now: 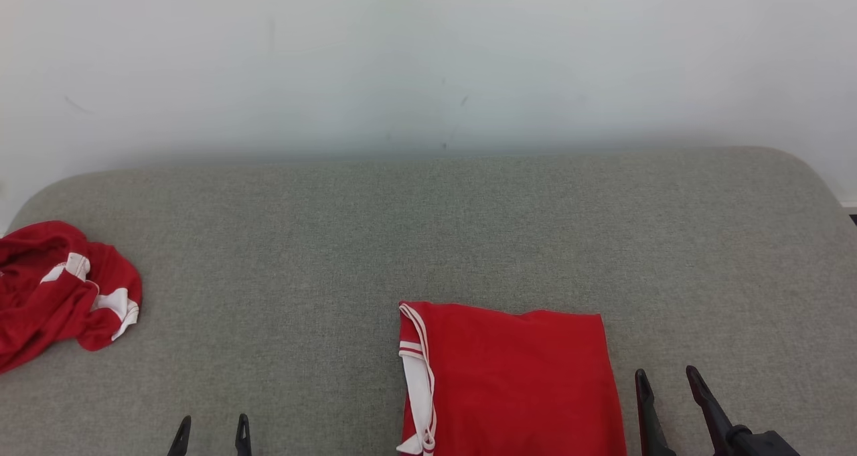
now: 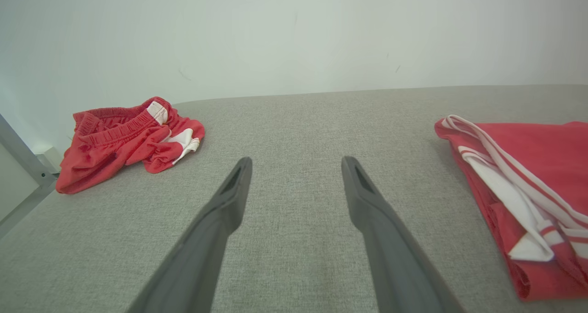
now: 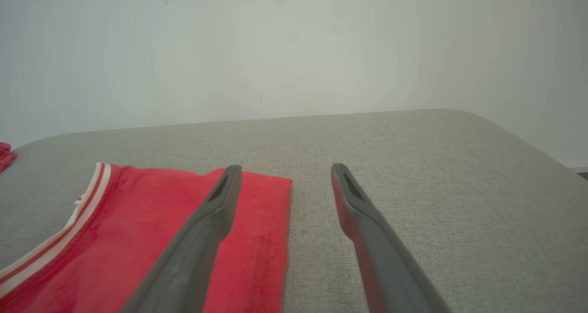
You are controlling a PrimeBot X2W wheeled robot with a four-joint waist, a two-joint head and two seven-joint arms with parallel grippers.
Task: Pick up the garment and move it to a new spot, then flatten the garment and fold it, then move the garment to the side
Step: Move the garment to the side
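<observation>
From the head camera I look down on a broad grey woven-fabric surface [image 1: 428,228] with rounded corners, set against a plain white wall [image 1: 428,54]. A red garment with white stripe trim, folded into a flat rectangle [image 1: 515,382], lies at about 5 o'clock in the picture, its striped edge facing 9 o'clock and its near end cut off by the bottom of the frame. A second red garment with white patches, crumpled in a loose heap [image 1: 60,292], sits at about 8 o'clock on the surface's left end, well apart from the folded one.

My left gripper [image 1: 214,417] shows at 7 o'clock, its two dark fingers spread wide with nothing between them, over bare fabric between the two garments. My right gripper [image 1: 666,371] shows at 5 o'clock, just beside the folded garment's plain right edge, fingers likewise spread wide and holding nothing. From its wrist camera the left finger overlaps the red cloth inside that edge; I cannot tell whether it touches.
</observation>
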